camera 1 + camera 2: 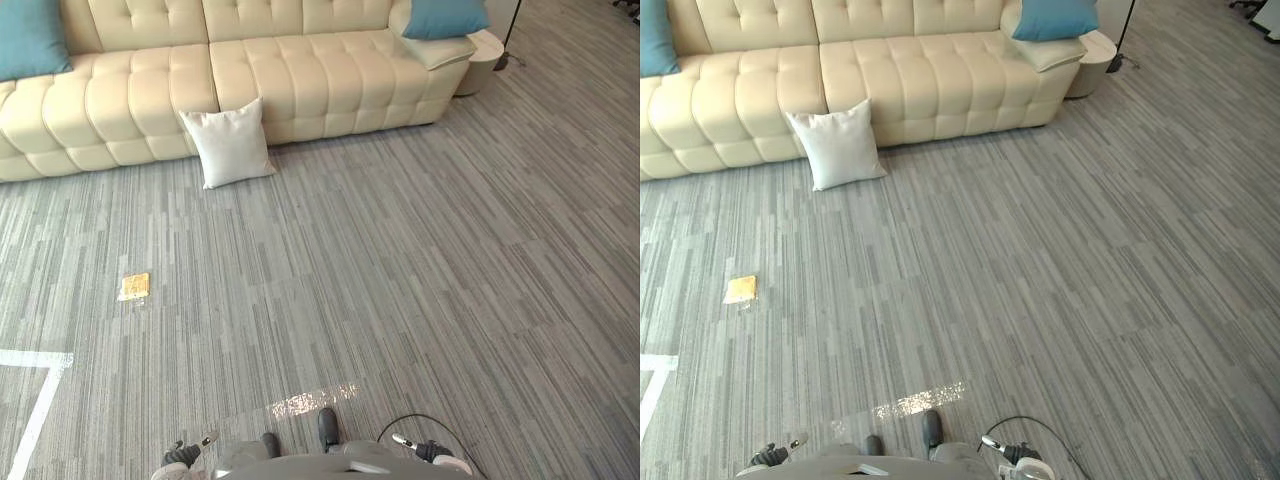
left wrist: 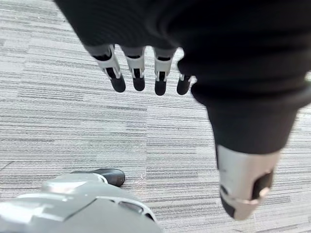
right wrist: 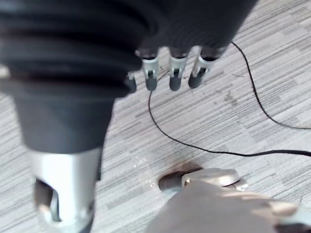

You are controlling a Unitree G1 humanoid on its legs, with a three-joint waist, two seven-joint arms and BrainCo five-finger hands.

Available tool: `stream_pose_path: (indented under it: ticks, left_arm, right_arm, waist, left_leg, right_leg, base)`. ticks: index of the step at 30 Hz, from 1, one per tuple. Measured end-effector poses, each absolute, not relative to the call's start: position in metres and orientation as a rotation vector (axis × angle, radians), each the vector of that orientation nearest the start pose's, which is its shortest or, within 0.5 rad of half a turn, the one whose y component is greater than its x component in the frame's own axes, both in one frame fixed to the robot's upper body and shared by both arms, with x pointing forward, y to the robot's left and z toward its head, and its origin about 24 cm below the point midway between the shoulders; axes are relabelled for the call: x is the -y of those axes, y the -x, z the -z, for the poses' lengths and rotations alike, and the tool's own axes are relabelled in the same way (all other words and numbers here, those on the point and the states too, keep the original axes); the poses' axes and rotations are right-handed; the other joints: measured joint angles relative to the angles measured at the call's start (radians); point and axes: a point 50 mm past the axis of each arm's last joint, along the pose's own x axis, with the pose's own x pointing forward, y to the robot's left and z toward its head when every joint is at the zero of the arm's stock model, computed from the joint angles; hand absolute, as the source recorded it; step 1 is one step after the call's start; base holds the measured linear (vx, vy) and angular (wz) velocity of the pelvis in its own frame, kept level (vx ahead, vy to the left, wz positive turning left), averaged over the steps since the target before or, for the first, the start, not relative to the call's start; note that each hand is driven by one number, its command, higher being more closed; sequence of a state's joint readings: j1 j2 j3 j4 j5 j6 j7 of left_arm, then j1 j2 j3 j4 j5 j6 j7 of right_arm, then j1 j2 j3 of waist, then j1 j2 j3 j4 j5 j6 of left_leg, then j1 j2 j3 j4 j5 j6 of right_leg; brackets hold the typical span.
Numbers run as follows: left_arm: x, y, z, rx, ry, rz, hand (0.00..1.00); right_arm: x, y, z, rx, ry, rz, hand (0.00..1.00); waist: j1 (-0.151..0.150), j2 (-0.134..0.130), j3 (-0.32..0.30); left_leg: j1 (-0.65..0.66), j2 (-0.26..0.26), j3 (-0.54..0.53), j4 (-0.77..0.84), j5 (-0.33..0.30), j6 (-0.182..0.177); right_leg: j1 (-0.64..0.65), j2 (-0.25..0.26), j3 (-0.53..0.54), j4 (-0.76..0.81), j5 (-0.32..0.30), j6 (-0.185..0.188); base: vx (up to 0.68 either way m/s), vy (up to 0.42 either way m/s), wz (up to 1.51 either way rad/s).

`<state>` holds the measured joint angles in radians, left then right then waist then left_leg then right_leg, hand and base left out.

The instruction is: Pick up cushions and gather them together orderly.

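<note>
A white cushion (image 1: 231, 143) leans upright on the floor against the front of the cream sofa (image 1: 150, 90). One blue cushion (image 1: 28, 35) rests on the sofa's left end. Another blue cushion (image 1: 443, 16) lies at the sofa's right end on top of a cream cushion (image 1: 437, 50). Both hands hang low at my sides, far from the cushions. My left hand (image 2: 141, 73) has straight fingers over bare carpet and holds nothing. My right hand (image 3: 170, 73) is likewise open over the carpet.
A small yellow tag (image 1: 135, 286) lies on the grey striped carpet at the left. White tape lines (image 1: 40, 385) mark the floor at the lower left. A round cream side table (image 1: 485, 55) and a lamp stand (image 1: 505, 45) sit right of the sofa.
</note>
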<state>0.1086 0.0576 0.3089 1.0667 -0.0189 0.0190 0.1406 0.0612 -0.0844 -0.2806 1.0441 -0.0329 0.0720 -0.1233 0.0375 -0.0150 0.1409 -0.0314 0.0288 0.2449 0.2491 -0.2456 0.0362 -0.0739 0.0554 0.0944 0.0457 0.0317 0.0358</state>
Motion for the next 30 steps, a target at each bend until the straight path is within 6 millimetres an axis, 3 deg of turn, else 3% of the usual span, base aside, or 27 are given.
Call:
stream_pose_path:
  ticks: [1, 3, 4, 5, 7, 10, 12, 14, 15, 16, 17, 18, 21, 22, 24, 26, 27, 30]
  left_arm:
    - [-0.216, -0.071, 0.164, -1.168, 0.057, -0.481, 0.00]
    - [-0.217, -0.076, 0.162, -1.144, 0.063, -0.489, 0.00]
    - [-0.218, -0.078, 0.161, -1.135, 0.065, -0.494, 0.00]
    - [-0.221, -0.080, 0.160, -1.124, 0.069, -0.511, 0.00]
    - [-0.222, -0.080, 0.160, -1.124, 0.067, -0.512, 0.00]
    - [-0.221, -0.084, 0.158, -1.106, 0.062, -0.501, 0.00]
    - [-0.220, -0.087, 0.157, -1.098, 0.062, -0.497, 0.00]
    - [-0.215, -0.096, 0.156, -1.078, 0.068, -0.479, 0.00]
    - [-0.212, -0.101, 0.156, -1.068, 0.072, -0.466, 0.00]
    - [-0.205, -0.105, 0.156, -1.064, 0.076, -0.443, 0.00]
    - [-0.199, -0.112, 0.155, -1.053, 0.087, -0.427, 0.00]
    - [-0.186, -0.124, 0.153, -1.027, 0.115, -0.390, 0.00]
    - [-0.174, -0.128, 0.153, -1.007, 0.142, -0.372, 0.00]
    - [-0.174, -0.128, 0.153, -1.004, 0.152, -0.373, 0.00]
    - [-0.174, -0.129, 0.151, -0.989, 0.187, -0.402, 0.00]
    - [-0.180, -0.129, 0.150, -0.976, 0.201, -0.440, 0.00]
    - [-0.185, -0.130, 0.149, -0.966, 0.200, -0.454, 0.00]
    - [-0.188, -0.134, 0.145, -0.936, 0.196, -0.462, 0.00]
  right_arm:
    - [0.223, -0.091, 0.158, -1.148, 0.015, 0.414, 0.00]
    - [0.224, -0.095, 0.154, -1.109, 0.016, 0.418, 0.00]
    - [0.222, -0.097, 0.153, -1.097, 0.010, 0.417, 0.00]
    - [0.219, -0.093, 0.153, -1.094, -0.005, 0.428, 0.00]
    - [0.219, -0.089, 0.154, -1.095, -0.011, 0.449, 0.00]
    - [0.219, -0.088, 0.154, -1.092, -0.016, 0.456, 0.00]
    - [0.220, -0.088, 0.154, -1.092, -0.019, 0.461, 0.00]
    - [0.221, -0.087, 0.154, -1.095, -0.022, 0.470, 0.00]
    - [0.221, -0.087, 0.154, -1.096, -0.025, 0.475, 0.00]
    - [0.223, -0.084, 0.153, -1.098, -0.021, 0.481, 0.00]
    - [0.227, -0.090, 0.151, -1.077, -0.009, 0.483, 0.00]
    - [0.229, -0.098, 0.148, -1.046, 0.000, 0.486, 0.00]
    - [0.230, -0.103, 0.146, -1.034, 0.010, 0.481, 0.00]
    - [0.229, -0.104, 0.146, -1.025, 0.007, 0.478, 0.00]
    - [0.234, -0.104, 0.145, -1.019, 0.015, 0.486, 0.00]
    - [0.234, -0.104, 0.144, -1.012, 0.007, 0.492, 0.00]
    - [0.233, -0.105, 0.144, -1.013, 0.005, 0.490, 0.00]
    - [0.232, -0.110, 0.143, -0.997, -0.011, 0.492, 0.00]
  waist:
    - [0.005, 0.005, 0.012]
    - [0.008, 0.014, 0.033]
    - [0.009, 0.005, 0.037]
    - [0.015, -0.010, 0.042]
    - [0.011, -0.014, 0.042]
    - [0.007, -0.016, 0.041]
    - [0.005, -0.013, 0.043]
    - [-0.009, 0.004, 0.054]
    - [-0.016, 0.005, 0.054]
    - [-0.022, 0.000, 0.052]
    - [-0.020, 0.023, 0.062]
    - [-0.022, 0.030, 0.068]
    - [-0.049, 0.045, 0.065]
    - [-0.064, 0.046, 0.065]
    - [-0.059, 0.070, 0.066]
    - [-0.045, 0.076, 0.068]
    - [-0.032, 0.074, 0.068]
    - [-0.019, 0.063, 0.074]
  left_leg:
    - [-0.010, 0.013, -0.001, 0.046, -0.030, 0.007]
    - [-0.035, 0.030, -0.022, 0.145, -0.095, 0.017]
    - [-0.035, 0.030, -0.028, 0.169, -0.111, 0.022]
    - [-0.016, 0.026, -0.050, 0.208, -0.148, 0.017]
    - [0.013, 0.025, -0.081, 0.211, -0.174, 0.007]
    - [0.063, 0.020, -0.111, 0.170, -0.196, -0.005]
    - [0.093, 0.023, -0.115, 0.136, -0.190, -0.005]
    - [0.168, 0.038, -0.137, 0.055, -0.187, -0.030]
    - [0.220, 0.044, -0.148, 0.003, -0.176, -0.056]
    - [0.262, 0.055, -0.169, -0.024, -0.174, -0.081]
    - [0.270, 0.072, -0.174, -0.028, -0.164, -0.098]
    - [0.267, 0.076, -0.185, -0.026, -0.115, -0.127]
    - [0.285, 0.109, -0.208, 0.033, -0.018, -0.132]
    - [0.244, 0.119, -0.228, 0.131, 0.004, -0.144]
    - [0.087, 0.172, -0.265, 0.496, 0.103, -0.171]
    - [-0.045, 0.226, -0.237, 0.769, 0.098, -0.180]
    - [-0.102, 0.253, -0.194, 0.861, 0.080, -0.160]
    - [-0.227, 0.259, -0.122, 0.871, 0.029, -0.137]
  right_leg:
    - [-0.023, 0.006, -0.009, 0.078, -0.035, 0.007]
    - [-0.151, 0.003, -0.083, 0.379, -0.123, 0.007]
    - [-0.193, -0.007, -0.109, 0.479, -0.141, 0.000]
    - [-0.259, -0.039, -0.164, 0.674, -0.179, 0.001]
    - [-0.293, -0.066, -0.208, 0.756, -0.228, 0.005]
    - [-0.355, -0.105, -0.283, 0.653, -0.255, 0.009]
    - [-0.378, -0.101, -0.313, 0.556, -0.241, -0.009]
    - [-0.388, -0.073, -0.326, 0.395, -0.170, -0.015]
    - [-0.379, -0.064, -0.313, 0.294, -0.096, -0.015]
    - [-0.358, -0.064, -0.322, 0.287, 0.041, -0.089]
    - [-0.363, -0.058, -0.342, 0.327, 0.015, -0.086]
    - [-0.388, -0.078, -0.355, 0.427, -0.067, -0.109]
    - [-0.350, -0.083, -0.392, 0.525, -0.186, -0.138]
    - [-0.310, -0.076, -0.403, 0.502, -0.223, -0.127]
    - [-0.217, -0.021, -0.410, 0.421, -0.248, -0.133]
    - [-0.130, 0.022, -0.406, 0.360, -0.253, -0.142]
    - [-0.071, 0.032, -0.394, 0.332, -0.259, -0.151]
    - [0.023, 0.034, -0.359, 0.262, -0.263, -0.150]
  base:
    - [-0.03, 0.079, 0.04]
    - [-0.04, 0.074, 0.19]
    - [0.06, 0.077, 0.34]
    - [0.08, 0.049, 0.34]
    - [0.10, 0.024, 0.41]
    - [0.28, -0.020, 0.37]
    - [0.45, -0.058, 0.18]
    - [0.67, -0.145, 0.43]
    - [0.78, -0.225, 0.63]
    - [0.66, -0.215, 0.49]
    - [0.63, -0.246, 0.50]
    - [0.58, -0.270, 0.38]
    - [0.49, -0.260, 0.41]
    - [0.65, -0.372, 0.51]
    - [0.36, -0.207, 0.21]
    - [0.28, -0.136, -0.23]
    - [0.33, -0.119, -0.35]
    - [0.27, -0.025, -0.26]
